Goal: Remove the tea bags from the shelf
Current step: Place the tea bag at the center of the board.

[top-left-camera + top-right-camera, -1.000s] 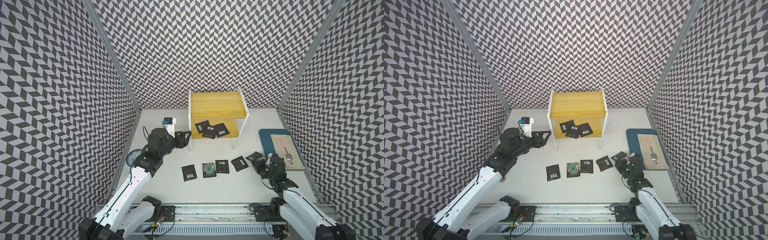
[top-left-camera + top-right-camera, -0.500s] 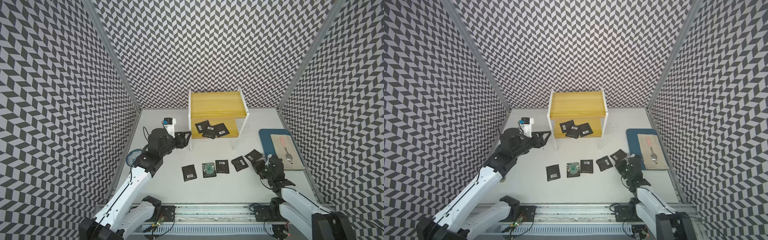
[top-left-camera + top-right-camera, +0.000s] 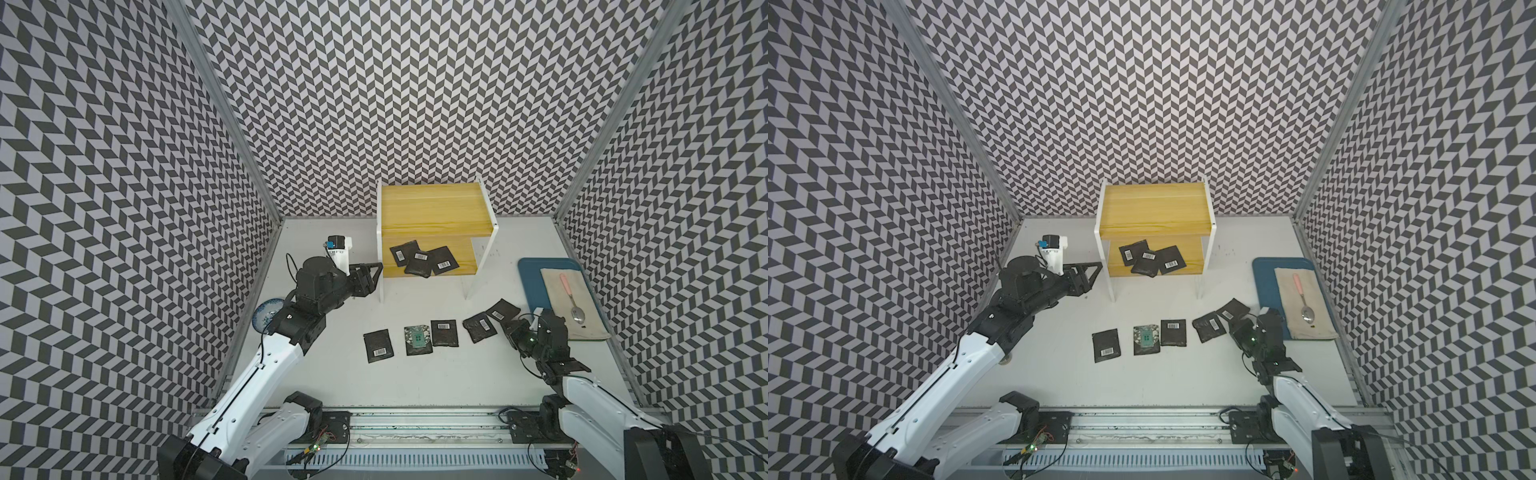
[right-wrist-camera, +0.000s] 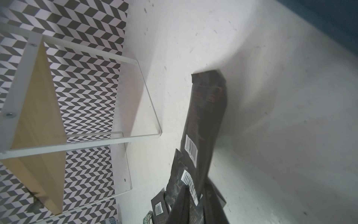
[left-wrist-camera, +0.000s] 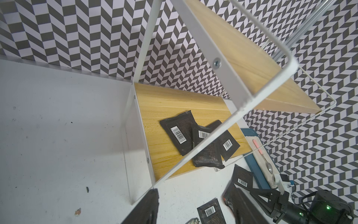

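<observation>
The shelf (image 3: pixel 432 203) stands at the back, and three black tea bags (image 3: pixel 424 259) overlap on its lower yellow board (image 5: pixel 174 104). Several more tea bags lie in a row on the table, one with a green-white face (image 3: pixel 417 340). My left gripper (image 3: pixel 372 276) hovers open and empty by the shelf's left front leg. My right gripper (image 3: pixel 510 328) is low at the row's right end, its jaws slightly apart around the near end of the rightmost tea bag (image 4: pixel 207 108), which rests on the table.
A blue tray (image 3: pixel 528 282) with a beige cloth (image 3: pixel 552 320) and a pink-handled spoon (image 3: pixel 571 299) lies just right of my right gripper. A blue patterned dish (image 3: pixel 264 322) sits under the left arm. Patterned walls close in three sides.
My right gripper has sunk and drawn back a little, and its jaws have parted slightly from the rightmost tea bag. The left arm has not moved.
</observation>
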Controlling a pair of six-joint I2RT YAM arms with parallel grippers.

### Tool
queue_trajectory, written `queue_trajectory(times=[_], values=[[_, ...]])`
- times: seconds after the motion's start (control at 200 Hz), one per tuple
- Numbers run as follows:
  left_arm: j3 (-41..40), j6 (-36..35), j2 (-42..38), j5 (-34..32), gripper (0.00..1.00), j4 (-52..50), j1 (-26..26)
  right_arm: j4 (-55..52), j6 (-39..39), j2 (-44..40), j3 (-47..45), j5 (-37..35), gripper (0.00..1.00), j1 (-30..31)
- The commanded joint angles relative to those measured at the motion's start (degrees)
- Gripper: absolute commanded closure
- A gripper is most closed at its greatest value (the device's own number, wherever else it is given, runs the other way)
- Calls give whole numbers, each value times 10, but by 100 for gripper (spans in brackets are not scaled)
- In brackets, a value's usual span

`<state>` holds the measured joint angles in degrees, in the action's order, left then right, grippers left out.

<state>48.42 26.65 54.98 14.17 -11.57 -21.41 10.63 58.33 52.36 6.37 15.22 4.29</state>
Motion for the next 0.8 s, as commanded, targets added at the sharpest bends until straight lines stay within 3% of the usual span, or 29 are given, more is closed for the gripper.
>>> queue_trajectory(times=[0.0, 0.075, 0.315, 0.791], values=[[-4, 0, -6, 0, 37, 10, -3, 7, 1, -11, 0, 3, 71, -3], [-4, 0, -6, -1, 37, 10, -3, 5, -1, -12, -4, 8, 67, -3], [-4, 1, -10, -1, 38, 8, -3, -14, -6, -36, -4, 17, 66, -3], [21, -6, 1, 1, 37, 9, -3, -131, -79, -124, 98, 60, 58, -1]])
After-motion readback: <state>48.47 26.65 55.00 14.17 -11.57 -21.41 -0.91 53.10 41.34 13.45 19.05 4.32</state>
